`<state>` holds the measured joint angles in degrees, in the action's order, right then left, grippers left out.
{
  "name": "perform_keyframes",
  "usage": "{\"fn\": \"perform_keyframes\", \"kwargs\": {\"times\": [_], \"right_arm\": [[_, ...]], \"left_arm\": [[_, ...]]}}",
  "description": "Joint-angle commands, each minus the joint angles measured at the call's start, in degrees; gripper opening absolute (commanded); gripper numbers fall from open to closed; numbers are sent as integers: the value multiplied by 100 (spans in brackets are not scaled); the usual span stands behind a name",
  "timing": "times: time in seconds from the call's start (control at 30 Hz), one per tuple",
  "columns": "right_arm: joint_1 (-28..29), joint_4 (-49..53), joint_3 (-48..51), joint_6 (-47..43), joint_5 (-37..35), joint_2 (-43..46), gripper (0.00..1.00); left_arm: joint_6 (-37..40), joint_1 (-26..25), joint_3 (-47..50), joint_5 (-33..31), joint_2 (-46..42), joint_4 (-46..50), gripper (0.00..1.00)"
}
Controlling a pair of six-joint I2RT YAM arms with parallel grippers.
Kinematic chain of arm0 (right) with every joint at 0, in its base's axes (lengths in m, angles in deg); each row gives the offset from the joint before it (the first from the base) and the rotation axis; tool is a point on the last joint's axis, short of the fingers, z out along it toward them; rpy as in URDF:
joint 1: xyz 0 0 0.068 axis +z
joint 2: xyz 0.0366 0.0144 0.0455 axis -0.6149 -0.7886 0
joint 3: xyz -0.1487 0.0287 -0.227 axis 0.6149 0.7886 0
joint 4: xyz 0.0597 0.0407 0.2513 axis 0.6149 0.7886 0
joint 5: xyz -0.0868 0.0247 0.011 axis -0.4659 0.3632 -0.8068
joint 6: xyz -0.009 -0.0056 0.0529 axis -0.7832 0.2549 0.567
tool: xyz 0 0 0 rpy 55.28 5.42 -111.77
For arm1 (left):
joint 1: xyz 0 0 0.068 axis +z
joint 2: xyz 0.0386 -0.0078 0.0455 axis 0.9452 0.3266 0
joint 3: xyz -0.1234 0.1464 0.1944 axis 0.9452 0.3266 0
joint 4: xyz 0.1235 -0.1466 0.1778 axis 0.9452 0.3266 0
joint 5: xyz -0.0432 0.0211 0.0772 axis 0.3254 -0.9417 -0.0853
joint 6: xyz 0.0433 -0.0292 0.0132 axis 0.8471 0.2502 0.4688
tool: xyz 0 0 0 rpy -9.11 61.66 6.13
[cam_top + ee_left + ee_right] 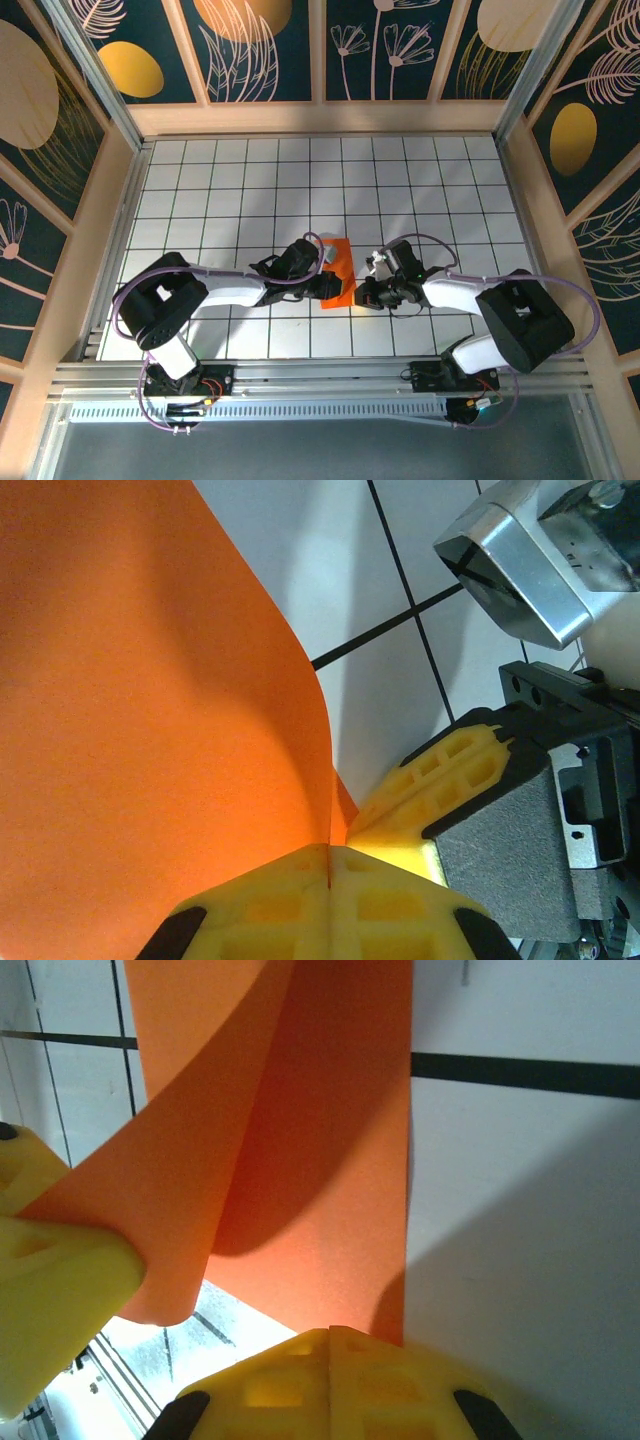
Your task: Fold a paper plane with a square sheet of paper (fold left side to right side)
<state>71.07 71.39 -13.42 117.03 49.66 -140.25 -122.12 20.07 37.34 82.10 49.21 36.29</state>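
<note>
left tool (330, 868), right tool (330, 1342) angled inward, both pinching paper (150, 730)

text: none legible | labels: none | numbers: none

The square sheet of paper (338, 272) is thin, bright orange and unmarked. It sits near the middle of the white tiled surface (400, 180), toward the near edge. It is partly doubled over: one layer lies flat on the tiles, while one side lifts and curls over it in a soft, uncreased bend that shadows the layer beneath.
</note>
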Motion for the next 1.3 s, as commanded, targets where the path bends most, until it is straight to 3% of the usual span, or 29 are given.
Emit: {"fn": "perform_keyframes", "kwargs": {"times": [0.0, 1.27], "right_arm": [[39, 78, -24, -30, -206, -102, 0], [45, 364, 12, -173, -471, -290, 0]], "left_arm": [[25, 64, 21, 1, 50, 88, 0], [1147, 519, -765, -618, 381, 1604, 0]]}}
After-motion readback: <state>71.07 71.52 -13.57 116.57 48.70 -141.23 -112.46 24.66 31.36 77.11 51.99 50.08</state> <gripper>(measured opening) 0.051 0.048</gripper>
